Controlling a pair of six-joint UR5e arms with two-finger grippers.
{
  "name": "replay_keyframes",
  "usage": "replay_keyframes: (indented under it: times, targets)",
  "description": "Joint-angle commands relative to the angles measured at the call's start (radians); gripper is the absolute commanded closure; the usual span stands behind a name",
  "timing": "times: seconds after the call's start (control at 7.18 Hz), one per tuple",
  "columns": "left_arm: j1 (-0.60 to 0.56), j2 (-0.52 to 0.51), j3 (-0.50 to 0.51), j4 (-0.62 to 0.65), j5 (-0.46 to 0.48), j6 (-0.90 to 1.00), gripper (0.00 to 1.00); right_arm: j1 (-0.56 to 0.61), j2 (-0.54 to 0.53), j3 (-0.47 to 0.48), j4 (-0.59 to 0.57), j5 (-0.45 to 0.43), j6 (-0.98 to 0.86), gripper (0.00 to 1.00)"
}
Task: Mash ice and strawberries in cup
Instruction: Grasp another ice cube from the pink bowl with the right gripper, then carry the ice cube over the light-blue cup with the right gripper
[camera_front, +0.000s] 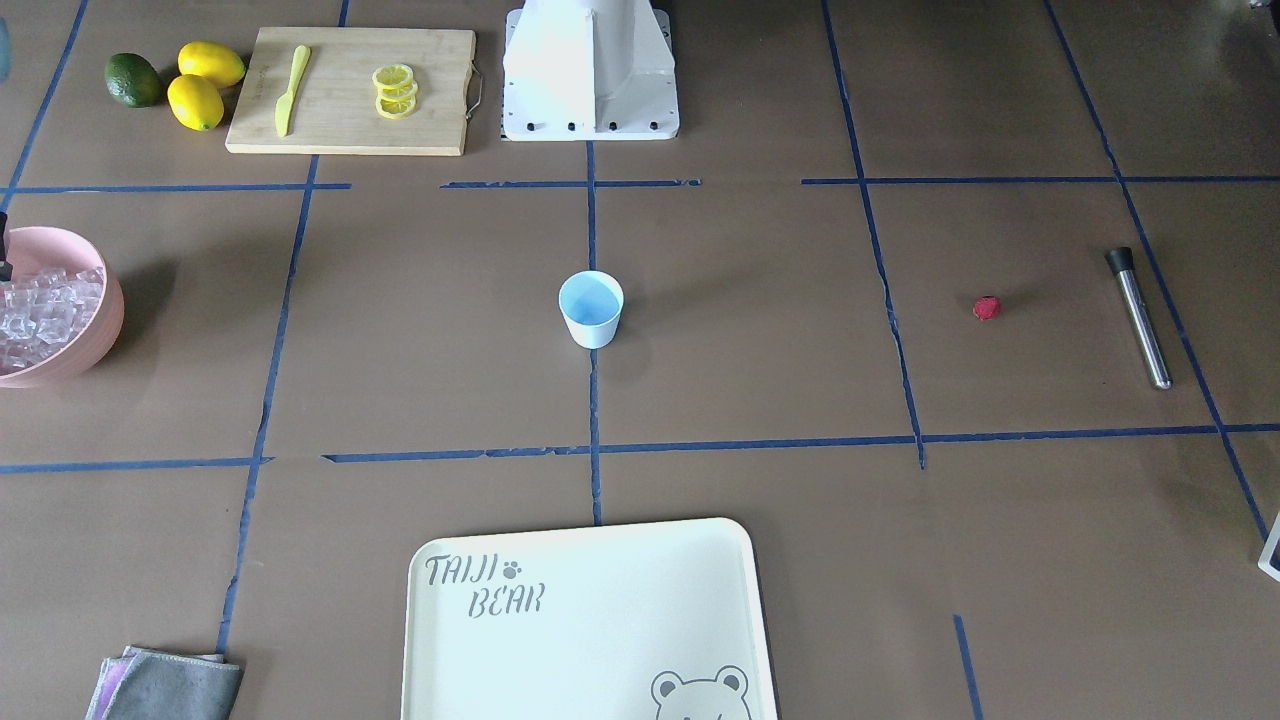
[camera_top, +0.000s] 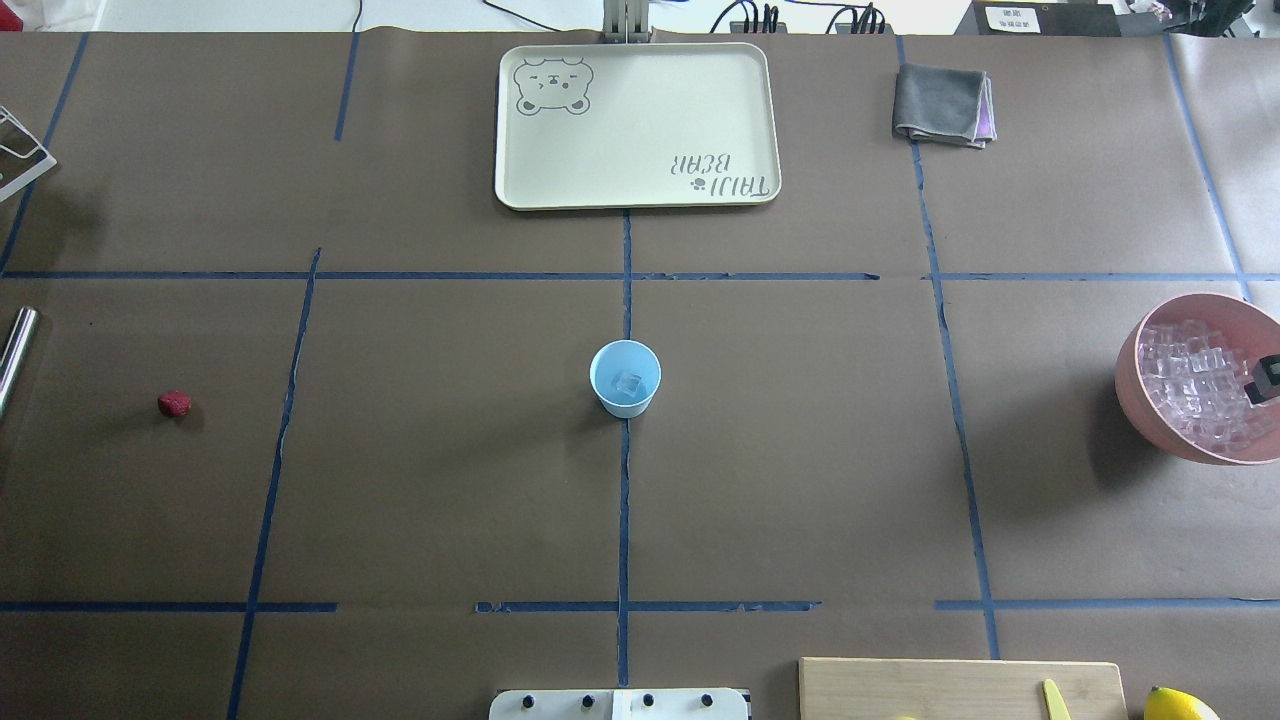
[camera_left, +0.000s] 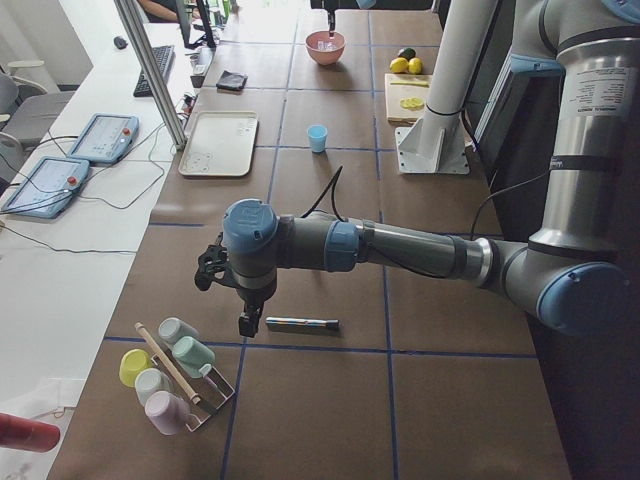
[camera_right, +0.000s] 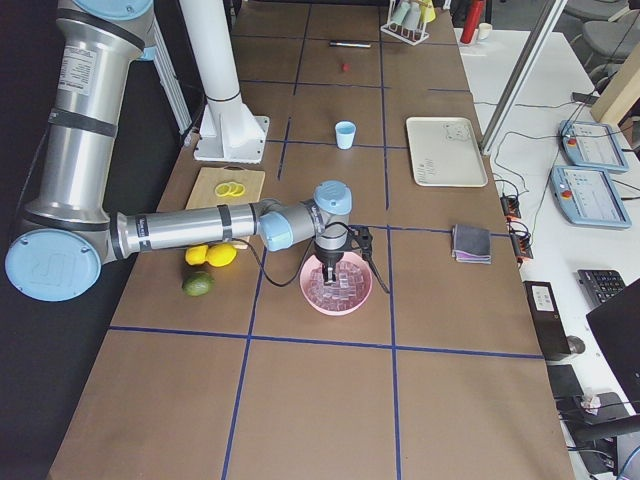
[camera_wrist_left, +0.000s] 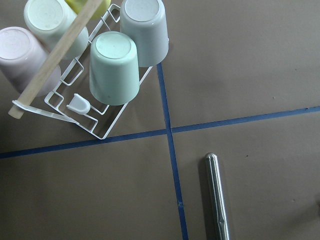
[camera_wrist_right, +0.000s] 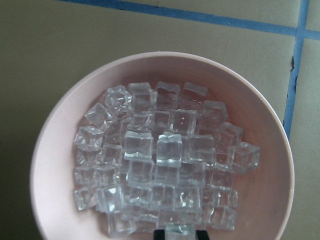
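Brown paper, matte and crossed by blue tape lines, covers the worktop (camera_top: 450, 480). At its centre stands the cup (camera_top: 620, 404), smooth light-blue tapered plastic, upright, with one clear ice cube (camera_top: 629, 382) lying in its bottom. Seen from overhead, the strawberry (camera_top: 174, 403), small, red and pebbly, lies alone on the paper well off at the cup's 9 o'clock. The round pink bowl (camera_wrist_right: 55, 150) sits far out at 3 o'clock, heaped with glassy, square-edged ice (camera_wrist_right: 160, 160). My right pincer (camera_wrist_right: 180, 234) hangs right over that heap. Two dark fingertips (camera_wrist_right: 159, 234) show at the 6 o'clock edge of my wrist view with a cube between them, but I cannot tell whether they squeeze it. My left pincer (camera_left: 245, 320) hovers high above a slim polished steel muddler (camera_wrist_left: 217, 200) lying flat, near a white wire rack (camera_wrist_left: 102, 136) of pastel tumblers. Whether it is open or closed I cannot tell.
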Motion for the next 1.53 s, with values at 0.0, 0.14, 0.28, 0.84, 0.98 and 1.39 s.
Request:
replay_keyframes:
  times: [0.0, 0.14, 0.28, 0.84, 0.98, 1.39]
  targets:
    - [0.0, 0.0, 0.002, 0.002, 0.0, 0.0, 0.0, 0.003, 0.024, 0.193, -0.206, -0.01, 0.009, 1.0]
    - [0.002, 0.0, 0.002, 0.003, 0.0, 0.0, 0.0, -0.017, 0.1, 0.184, -0.216, -0.004, 0.024, 1.0]
    - [0.002, 0.002, 0.003, 0.005, 0.0, 0.0, 0.0, -0.052, 0.253, 0.152, -0.267, -0.003, 0.116, 1.0]
    - [0.006, 0.003, 0.005, 0.0, -0.002, -0.029, 0.0, -0.387, 0.851, 0.017, -0.477, -0.071, 0.695, 1.0]
    - [0.006, 0.003, 0.006, 0.0, 0.0, -0.029, 0.0, -0.482, 0.951, -0.056, -0.473, -0.166, 0.784, 1.0]
    - [0.006, 0.0, 0.017, 0.0, 0.003, -0.029, 0.0, -0.598, 1.11, -0.292, -0.422, -0.282, 0.857, 1.0]
